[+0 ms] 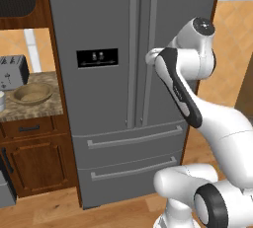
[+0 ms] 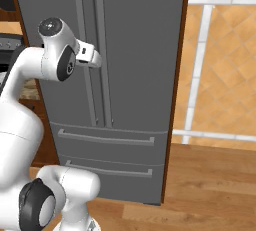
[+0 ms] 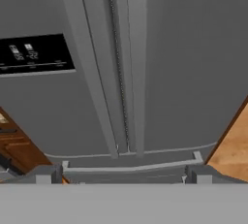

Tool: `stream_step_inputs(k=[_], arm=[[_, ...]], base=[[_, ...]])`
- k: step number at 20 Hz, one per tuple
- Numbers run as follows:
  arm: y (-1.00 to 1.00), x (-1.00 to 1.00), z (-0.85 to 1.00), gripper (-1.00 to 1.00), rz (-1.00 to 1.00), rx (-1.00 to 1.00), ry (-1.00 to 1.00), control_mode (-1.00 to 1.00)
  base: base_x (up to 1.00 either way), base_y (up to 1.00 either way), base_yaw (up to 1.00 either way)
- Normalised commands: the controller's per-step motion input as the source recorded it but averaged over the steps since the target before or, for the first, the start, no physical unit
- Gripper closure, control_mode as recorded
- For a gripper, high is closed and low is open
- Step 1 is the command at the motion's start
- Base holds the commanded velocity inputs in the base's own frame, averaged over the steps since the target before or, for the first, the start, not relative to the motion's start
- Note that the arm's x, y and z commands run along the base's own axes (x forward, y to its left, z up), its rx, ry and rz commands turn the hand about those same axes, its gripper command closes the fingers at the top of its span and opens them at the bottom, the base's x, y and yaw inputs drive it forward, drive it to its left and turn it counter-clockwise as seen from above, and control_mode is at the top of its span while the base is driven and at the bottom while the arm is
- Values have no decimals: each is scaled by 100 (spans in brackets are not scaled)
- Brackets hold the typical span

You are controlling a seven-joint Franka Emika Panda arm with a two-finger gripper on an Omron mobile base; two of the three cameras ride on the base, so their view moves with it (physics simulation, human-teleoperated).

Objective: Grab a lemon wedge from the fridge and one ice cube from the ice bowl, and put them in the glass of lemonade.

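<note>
Open gripper [image 3: 123, 175] facing shut fridge [image 1: 108, 138].
Smooth grey steel doors, long vertical handles [image 1: 140, 54]; round tan ice bowl [image 1: 32, 94] at speckled counter's [image 1: 44, 106] front edge.

the arm [image 1: 197, 108] is made of smooth, glossy white shells with rounded shapes. the joints are white, with black round caps at the elbow and near the base. one long black stripe runs along a link. the tool [image 3: 123, 174] has two small grey finger tips.
</note>
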Motion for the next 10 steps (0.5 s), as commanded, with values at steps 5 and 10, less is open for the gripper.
stream_step_inputs(k=[5,10], arm=[[-19,66,-24,-100,0,0,-14,-100],[-16,67,-8,-100,0,-2,4,-100]], base=[[0,0,0],[0,0,0]])
